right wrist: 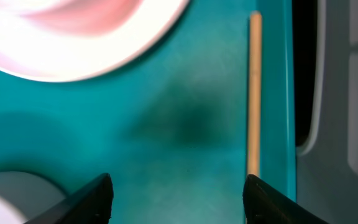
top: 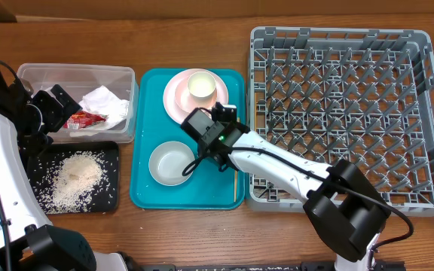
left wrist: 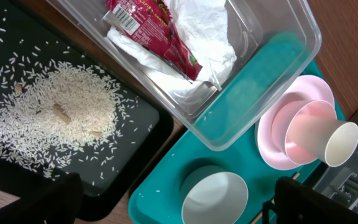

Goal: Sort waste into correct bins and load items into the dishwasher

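Observation:
A crumpled white napkin (top: 105,102) and a red snack wrapper (top: 87,119) lie in the clear tub (top: 77,73); both also show in the left wrist view, napkin (left wrist: 197,37) and wrapper (left wrist: 154,31). Rice grains (top: 77,177) are spread on the black tray (top: 108,150). A white cup (top: 200,85) stands on the pink plate (top: 175,98), and a pale grey-green bowl (top: 171,162) and a chopstick (top: 234,184) lie on the teal tray. My left gripper (top: 51,109) is open and empty above the tub's near edge. My right gripper (right wrist: 179,205) is open and empty low over the teal tray, left of the chopstick (right wrist: 254,93).
The teal serving tray (top: 145,197) sits between the black tray and the grey dish rack (top: 337,45), which holds nothing. The right arm reaches across the rack's front left corner. Wooden table surrounds everything.

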